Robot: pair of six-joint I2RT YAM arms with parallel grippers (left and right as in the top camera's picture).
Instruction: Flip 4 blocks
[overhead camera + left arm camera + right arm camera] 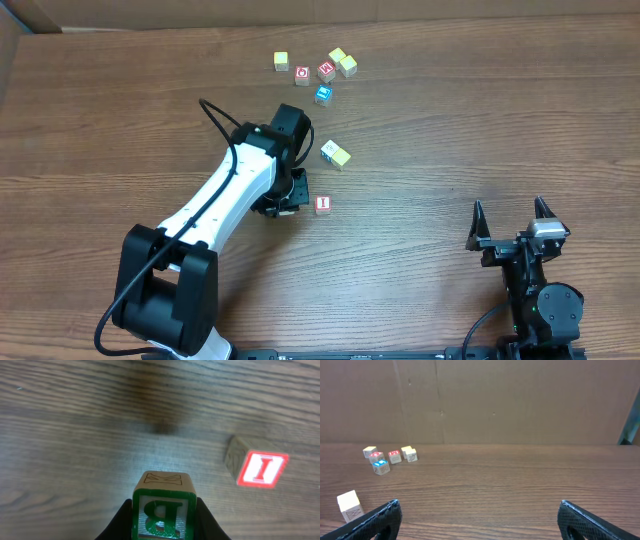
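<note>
My left gripper (163, 506) is shut on a wooden block with a green B (162, 516), its letter face turned to the camera. In the overhead view this gripper (286, 198) is mid-table, and the B block is hidden under it. Just to its right a block with a red I (322, 204) (256, 467) lies on the wood. A yellow-sided block (336, 153) (349, 505) sits a little farther back. The blue block (323, 95) (381, 466) lies beyond that. My right gripper (510, 226) (479, 505) stands open over bare wood at the front right.
At the back lies a cluster of cubes: a yellow one (281, 61), a red-ring one (302, 74), a red one (326, 70) and two pale yellow ones (343, 62). A brown cardboard wall (480, 400) stands behind the table (450, 120).
</note>
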